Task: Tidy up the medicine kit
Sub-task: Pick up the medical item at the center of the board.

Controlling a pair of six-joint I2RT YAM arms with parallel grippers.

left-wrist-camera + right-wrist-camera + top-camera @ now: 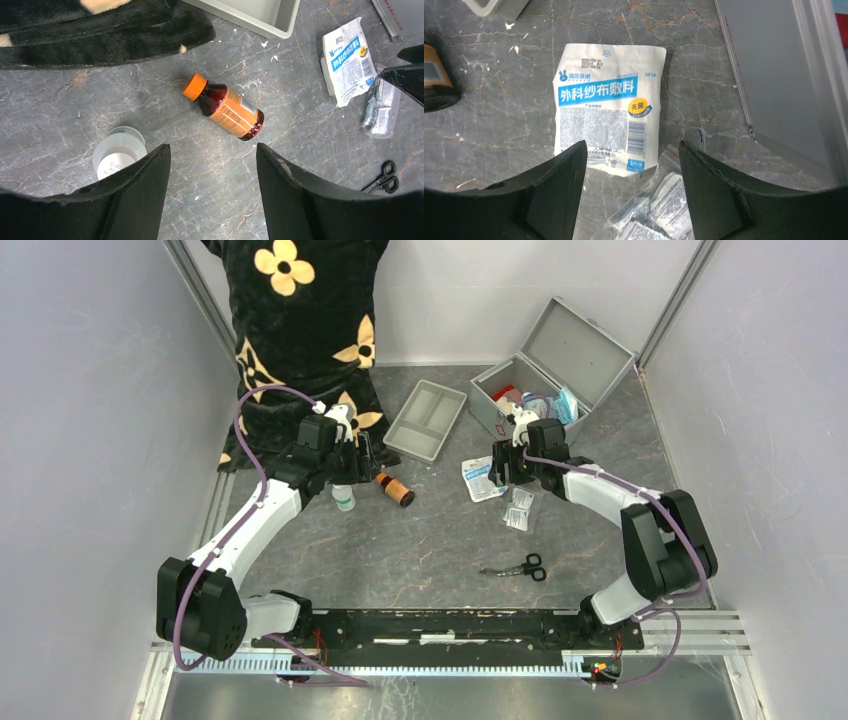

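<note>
The medicine kit [578, 348], a silver-grey metal case, stands at the back right with its lid up and several items inside. Its side wall [779, 75] fills the right of the right wrist view. My right gripper [505, 466] [632, 145] hangs open just in front of the case. It is over the lower edge of a white and blue gauze packet [604, 105] and a clear bag of small packets [664, 205]. My left gripper [355, 456] [212, 147] is open and empty above bare table, between an amber bottle with an orange cap [227, 107] and a white bottle [119, 156].
A shallow grey divided tray [427, 418] sits left of the case. A black cloth with yellow flowers [300, 330] hangs at the back left. Black scissors [520, 568] lie near the front. The gauze packet [480, 478] and the clear bag [519, 508] lie mid-table.
</note>
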